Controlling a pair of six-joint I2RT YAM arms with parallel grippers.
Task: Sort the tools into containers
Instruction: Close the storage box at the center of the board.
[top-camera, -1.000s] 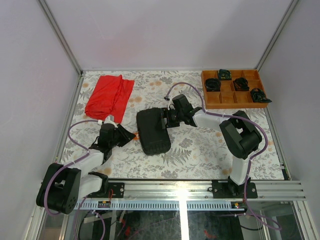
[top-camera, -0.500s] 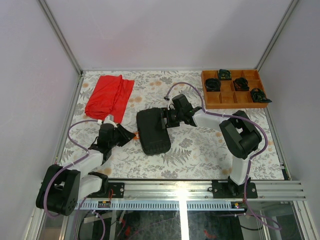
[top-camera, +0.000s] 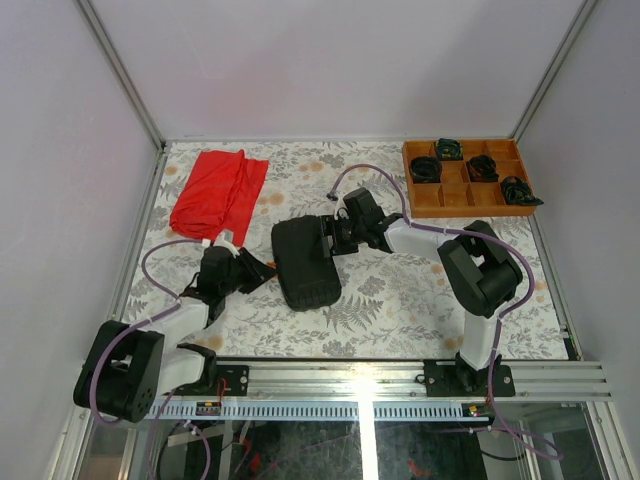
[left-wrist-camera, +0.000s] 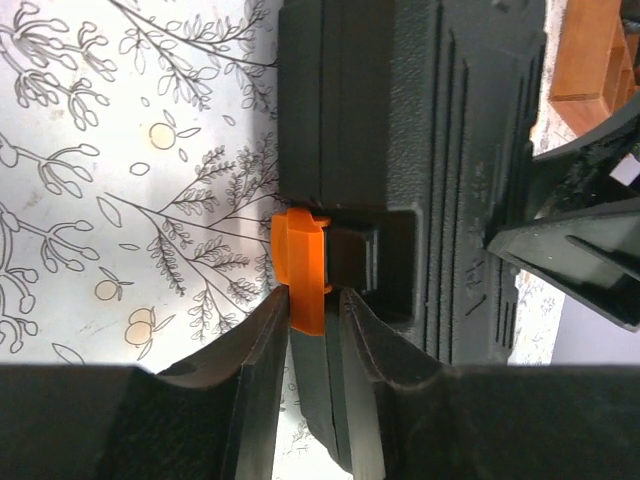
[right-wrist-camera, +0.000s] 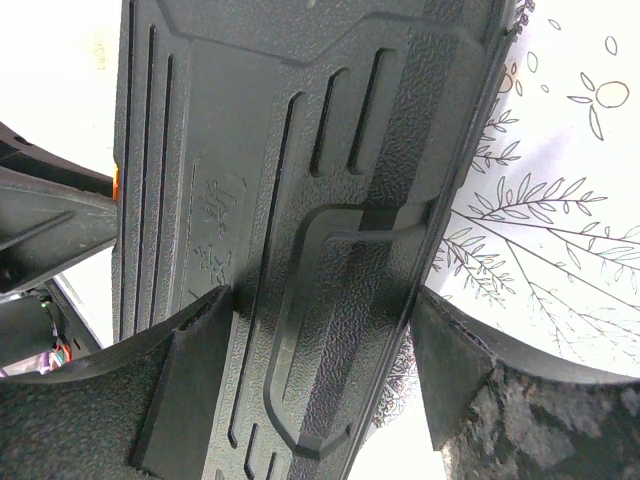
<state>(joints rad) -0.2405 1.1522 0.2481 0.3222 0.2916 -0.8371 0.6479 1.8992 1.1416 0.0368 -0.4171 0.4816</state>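
top view, case: black tool case (top-camera: 305, 262) lies shut and flat mid surface (top-camera: 400, 300), between the two arms
top view, left hand: left hand (top-camera: 255, 272) at the case's left long edge, touching it
top view, right hand: right hand (top-camera: 335, 238) at the opposite, far-right side of the case
top view, tools: no loose tools visible anywhere, presumably inside the case
top view, other: red cloth (top-camera: 218, 190) far left; wooden tray (top-camera: 455, 198) far right holding black coiled bundles (top-camera: 425, 168), well apart from the case
left wrist, latch: orange latch (left-wrist-camera: 302, 265) sits on the case seam, its lower end between the fingers (left-wrist-camera: 262, 345)
left wrist, hand state: narrow, right tip still clear of the latch, so closing around it, not yet pinching it
right wrist, hand state: fairly wide, fingers (right-wrist-camera: 200, 340) spanning a ribbed strip of the case by its edge, both tips against the plastic, so clamped on the case
right wrist, surface: floral cloth shows just beyond the case edge
handling guess: hard moulded plastic, stiff, textured so not very slippery; moderate weight if tools are inside; likely to slide on the cloth when pushed
where to hold: brace the body at the hinge-side edge, work the small latch with the fingertips; the latch is tiny, so a pinch can slip off
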